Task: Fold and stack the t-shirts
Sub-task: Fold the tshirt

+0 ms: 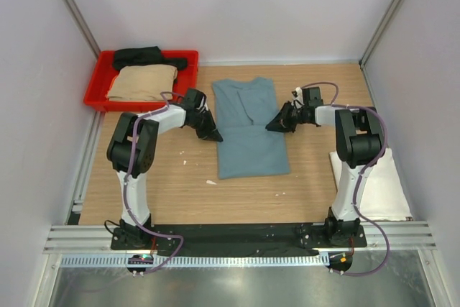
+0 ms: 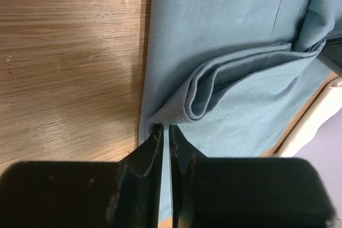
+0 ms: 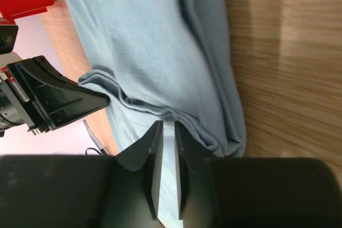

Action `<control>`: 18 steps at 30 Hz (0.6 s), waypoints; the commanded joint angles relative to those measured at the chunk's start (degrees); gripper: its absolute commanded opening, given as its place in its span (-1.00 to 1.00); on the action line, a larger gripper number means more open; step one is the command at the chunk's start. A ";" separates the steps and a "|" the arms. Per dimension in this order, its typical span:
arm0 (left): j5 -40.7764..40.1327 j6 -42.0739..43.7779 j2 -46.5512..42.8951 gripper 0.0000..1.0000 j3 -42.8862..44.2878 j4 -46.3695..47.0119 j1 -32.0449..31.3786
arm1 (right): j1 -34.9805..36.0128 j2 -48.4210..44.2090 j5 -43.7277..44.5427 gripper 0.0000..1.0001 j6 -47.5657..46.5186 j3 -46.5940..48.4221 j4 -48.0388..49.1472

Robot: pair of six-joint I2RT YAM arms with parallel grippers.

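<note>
A dusty teal-blue t-shirt (image 1: pixel 251 150) lies folded lengthwise in the middle of the table, with a raised crease running across it between my two grippers. My left gripper (image 1: pixel 214 135) is at its left edge. In the left wrist view the left gripper (image 2: pixel 165 129) is shut on a pinched-up fold of the teal cloth (image 2: pixel 235 25). My right gripper (image 1: pixel 271 126) is at the shirt's right edge. In the right wrist view the right gripper (image 3: pixel 168 126) is shut on the bunched teal cloth (image 3: pixel 155 41).
A red tray (image 1: pixel 97 102) at the back left holds a folded tan shirt (image 1: pixel 142 83) and a black shirt (image 1: pixel 147 57). A white shirt (image 1: pixel 377 185) lies at the right edge beside the right arm. Walls enclose the table.
</note>
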 commanded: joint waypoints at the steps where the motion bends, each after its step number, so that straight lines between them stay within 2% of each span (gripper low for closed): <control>1: -1.57 3.88 -3.36 -0.81 -0.49 -0.65 0.45 | -0.36 -1.65 0.99 -0.55 -3.51 3.22 -2.29; 3: -2.80 5.29 -6.08 -0.67 -0.32 -4.07 0.45 | -0.44 -4.90 2.83 -0.40 -5.87 5.06 -7.46; 4: -3.41 5.73 -9.58 -0.58 -0.41 -5.39 0.36 | -0.36 -6.21 4.24 -0.22 -7.36 6.02 -10.53; 5: -4.29 6.60 -11.44 -0.49 -0.75 -8.36 0.27 | -0.36 -7.45 5.99 -0.13 -9.03 8.21 -17.26; 6: -6.12 7.05 -13.11 -0.32 -1.19 -9.87 0.10 | -0.36 -10.50 10.27 -0.04 -10.35 8.84 -20.46; 7: -6.75 7.31 -16.61 -0.25 -1.81 -12.84 -0.17 | -0.36 -12.01 11.97 0.10 -12.63 9.28 -23.19; 8: -7.45 7.58 -17.95 -0.16 -2.42 -14.09 -0.26 | -0.36 -13.68 13.72 0.16 -13.35 8.94 -27.74; 11: -6.15 5.74 -23.21 -0.14 -7.25 -16.82 -0.43 | -0.44 -20.18 17.08 0.34 -14.41 3.42 -31.91; 12: -5.27 2.34 -24.46 -0.17 -9.35 -16.48 -0.43 | -0.36 -24.38 17.43 0.36 -13.80 1.22 -31.92; 14: -0.62 -2.15 -28.74 -0.24 -16.81 -11.49 -0.43 | -0.44 -28.79 17.70 0.38 -10.83 -6.66 -29.83; 15: 0.79 -8.62 -30.34 -0.33 -19.71 -8.59 -0.43 | -0.36 -31.77 17.61 0.37 -9.42 -9.67 -28.07; 16: 1.93 -11.55 -32.36 -0.35 -25.48 -1.86 -0.52 | -0.36 -37.37 17.70 0.36 -7.75 -16.49 -25.88; 18: 1.94 -17.62 -36.74 -0.35 -29.65 4.06 -0.52 | -0.27 -43.81 18.31 0.34 -2.12 -23.29 -18.85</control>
